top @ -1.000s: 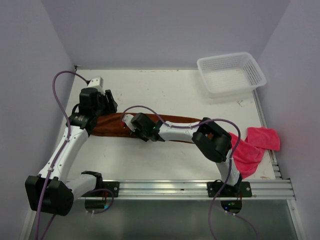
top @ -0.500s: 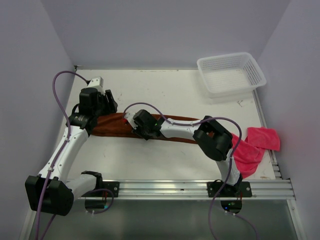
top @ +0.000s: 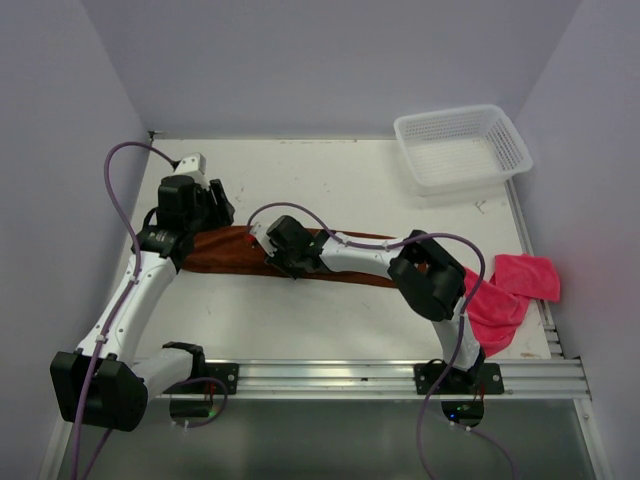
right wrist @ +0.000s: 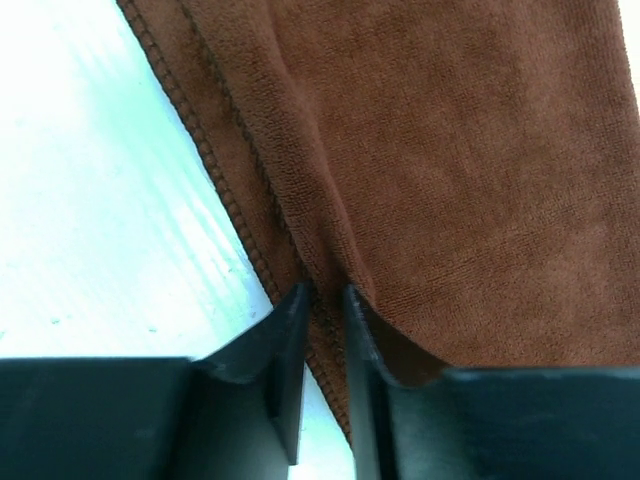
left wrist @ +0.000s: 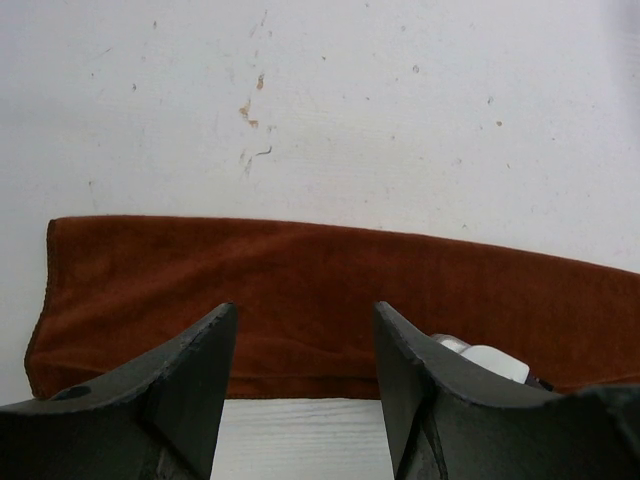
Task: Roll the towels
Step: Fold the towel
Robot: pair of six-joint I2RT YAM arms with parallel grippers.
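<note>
Right gripper (right wrist: 322, 300) fingers stand nearly together, closing on a ridge of the rust-brown towel (right wrist: 480, 180) beside its stitched hem. That towel lies flat, long and unrolled across the middle of the table (top: 330, 180), with the left gripper (left wrist: 300, 312) spread above its left end. The pink towel (top: 505, 295) lies crumpled at the table's right edge, and the white basket (top: 462, 145) sits in the far right corner.

The white table (top: 350, 190) carries three items. The rust-brown towel (top: 225, 250) lies flat as a long strip directly beneath the left gripper (left wrist: 300, 320) and the right gripper (right wrist: 320, 300). The pink towel (top: 520, 275) lies crumpled well to the right of the right gripper. The mesh basket (top: 462, 148) stands beyond it.
</note>
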